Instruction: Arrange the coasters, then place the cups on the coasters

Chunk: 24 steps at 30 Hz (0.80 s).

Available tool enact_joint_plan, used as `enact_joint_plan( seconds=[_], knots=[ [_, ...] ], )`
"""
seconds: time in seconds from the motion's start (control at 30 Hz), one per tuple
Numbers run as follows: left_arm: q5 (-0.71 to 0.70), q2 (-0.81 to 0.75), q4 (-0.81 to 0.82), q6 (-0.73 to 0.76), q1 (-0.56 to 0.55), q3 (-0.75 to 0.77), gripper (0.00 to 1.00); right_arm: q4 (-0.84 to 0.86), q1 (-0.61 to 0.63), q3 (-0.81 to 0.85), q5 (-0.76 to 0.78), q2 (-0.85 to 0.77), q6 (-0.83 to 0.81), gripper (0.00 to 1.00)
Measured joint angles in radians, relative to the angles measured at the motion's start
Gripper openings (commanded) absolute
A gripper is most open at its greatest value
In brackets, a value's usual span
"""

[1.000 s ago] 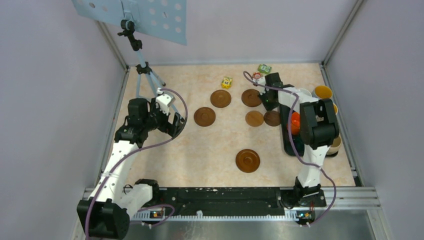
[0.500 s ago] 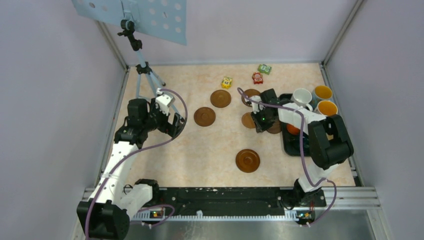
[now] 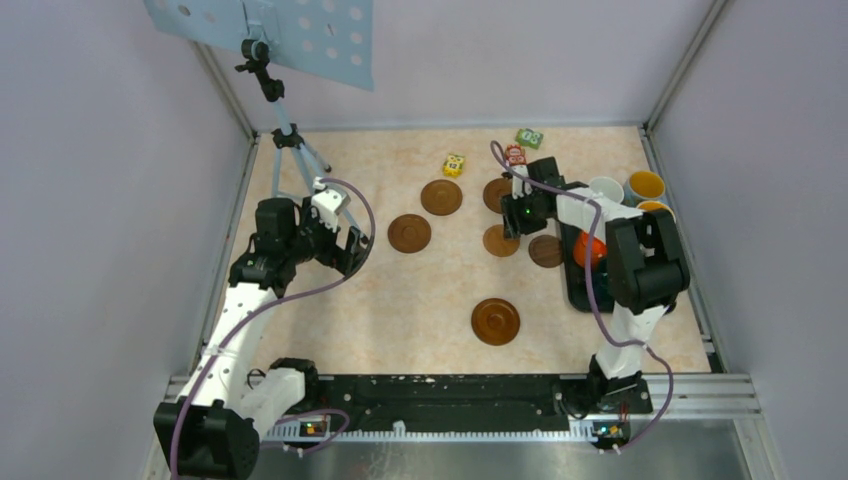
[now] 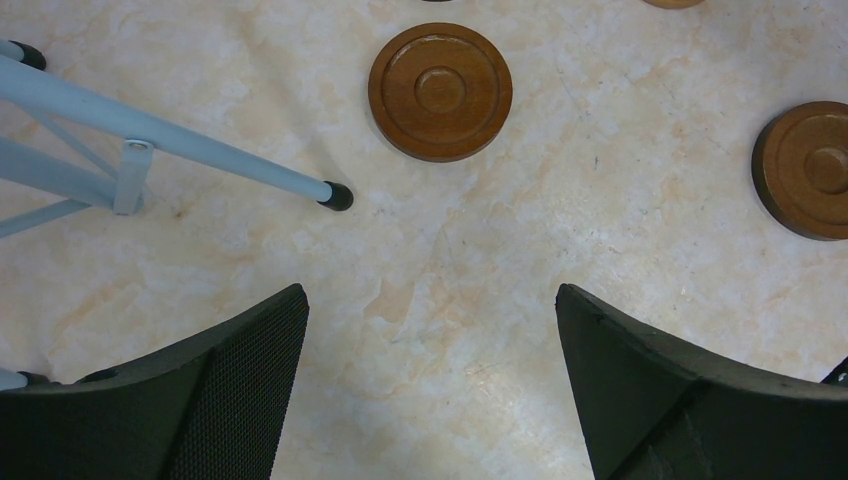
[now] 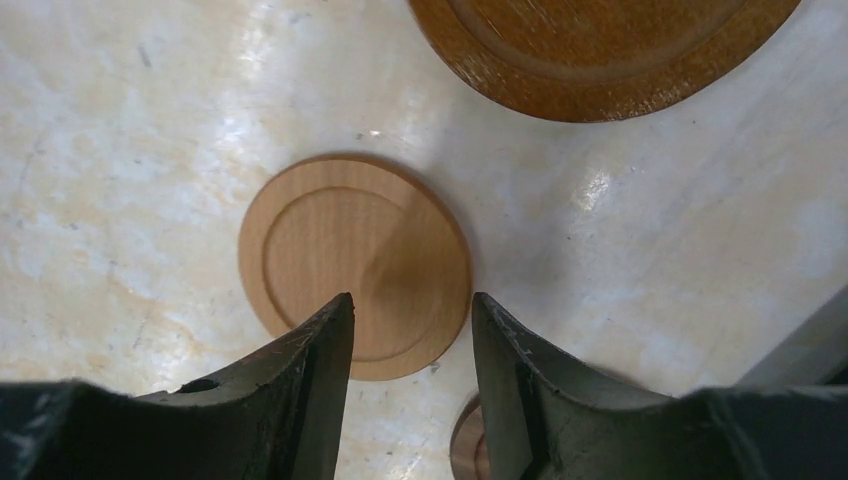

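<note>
R hand (image 5: 411,300) parted, coaster (image 5: 330,245) flat beneath

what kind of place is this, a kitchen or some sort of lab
Most likely a robotics lab test cell: a beige marble-patterned table boxed in by plain grey walls, two white robot arms bolted to a black metal rail, and a light blue perforated board on a tripod.
</note>
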Motion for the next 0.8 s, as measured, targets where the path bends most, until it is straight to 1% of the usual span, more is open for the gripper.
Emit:
enact_joint_plan(
  seconds=[0.1, 0.2, 0.3, 0.4, 0.47, 0.63, 0.8],
  knots=[
    [0.0, 0.0, 0.0, 0.0, 0.0, 0.0, 0.99, 0.01, -0.01, 0.003, -0.005, 0.047, 0.013, 0.45],
    [0.0, 0.0, 0.0, 0.0, 0.0, 0.0, 0.99, 0.022, -0.01, 0.041, -0.019, 0.069, 0.015, 0.42],
    [0.0, 0.0, 0.0, 0.0, 0.0, 0.0, 0.99, 0.027, -0.002, 0.045, -0.031, 0.082, 0.011, 0.37],
    [0.0, 0.0, 0.0, 0.0, 0.0, 0.0, 0.99, 0.032, 0.028, 0.034, -0.047, 0.08, 0.006, 0.31],
    [0.0, 0.0, 0.0, 0.0, 0.0, 0.0, 0.99, 0.046, 0.061, 0.018, -0.063, 0.076, 0.005, 0.28],
    [0.0, 0.0, 0.0, 0.0, 0.0, -0.002, 0.99, 0.069, 0.188, -0.025, -0.113, 0.055, -0.008, 0.29],
    [0.0, 0.0, 0.0, 0.0, 0.001, -0.002, 0.99, 0.055, 0.287, -0.035, -0.177, 0.051, -0.015, 0.39]
  ],
)
